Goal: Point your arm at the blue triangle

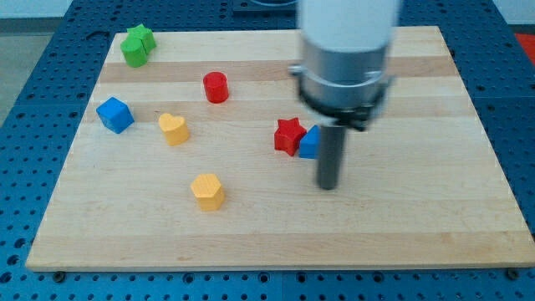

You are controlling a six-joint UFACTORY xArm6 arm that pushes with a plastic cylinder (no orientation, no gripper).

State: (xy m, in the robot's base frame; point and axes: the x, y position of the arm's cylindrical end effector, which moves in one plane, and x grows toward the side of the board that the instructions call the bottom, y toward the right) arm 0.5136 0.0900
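The blue triangle (309, 144) lies near the board's middle, mostly hidden behind my rod, touching the red star (289, 135) on its left. My tip (328, 186) is moving just over the board, just below and right of the blue triangle. The arm's white and grey body covers the view's top centre.
A blue cube (114, 114) sits at the left. A yellow heart (174, 129) and a yellow hexagon (207, 191) lie left of centre. A red cylinder (216, 87) and two green blocks (137, 44) are toward the top left. The wooden board (418, 217) rests on a blue pegboard.
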